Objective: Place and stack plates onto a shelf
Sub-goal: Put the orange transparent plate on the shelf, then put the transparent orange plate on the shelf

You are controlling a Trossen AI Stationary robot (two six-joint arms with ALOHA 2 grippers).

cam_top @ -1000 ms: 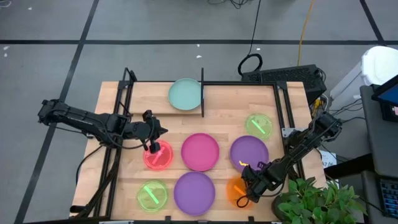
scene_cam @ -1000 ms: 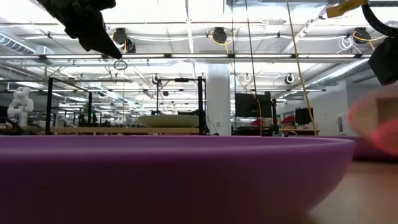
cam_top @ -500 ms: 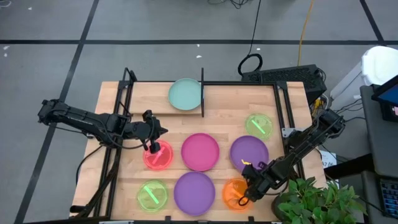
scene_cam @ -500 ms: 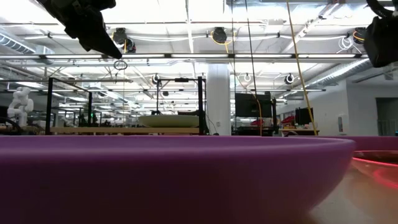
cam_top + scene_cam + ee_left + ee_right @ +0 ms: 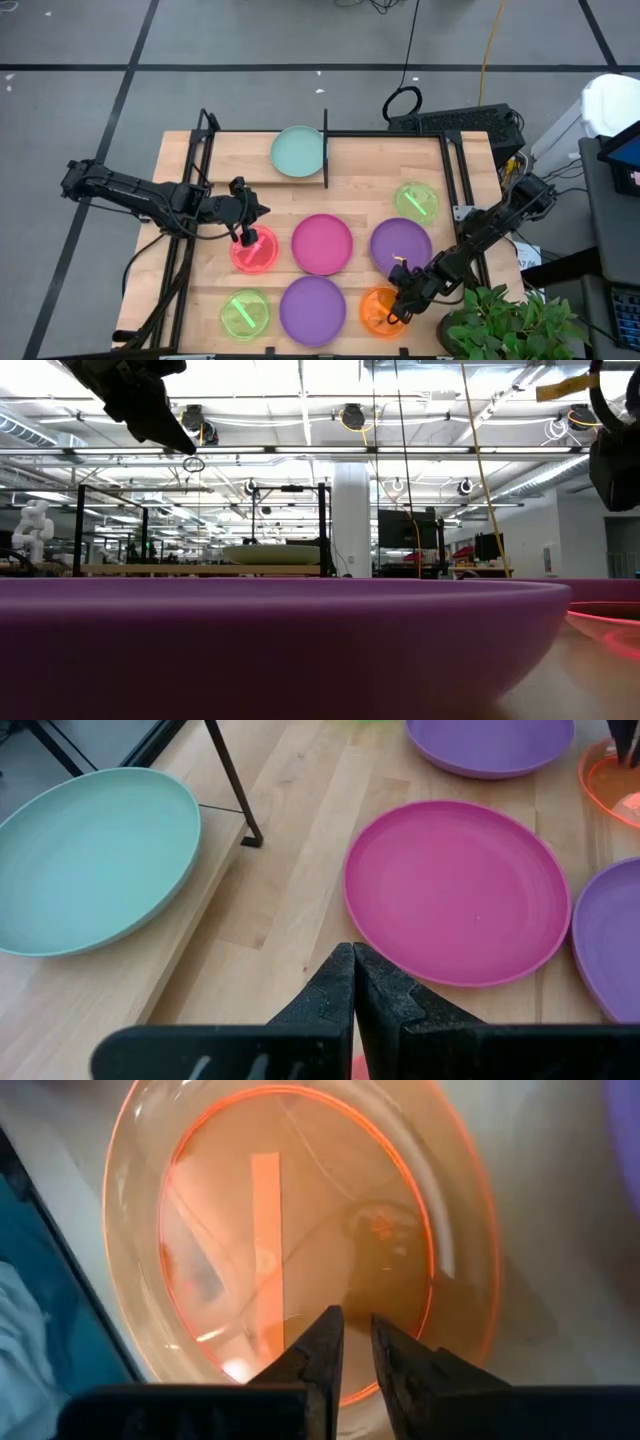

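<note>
Orange plate (image 5: pixel 300 1230): translucent glossy plastic. Magenta plate (image 5: pixel 457 890): opaque smooth satin plastic. Tabletop (image 5: pixel 290 870): light wood, matt grain.

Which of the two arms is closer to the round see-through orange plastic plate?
The right. Its tool hangs just over the round see-through orange plastic plate; the left tool sits across the table above the red plate.

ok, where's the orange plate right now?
In the high view the orange plate lies flat at the table's front right, beside the front purple plate, with the right gripper right over it.
</note>
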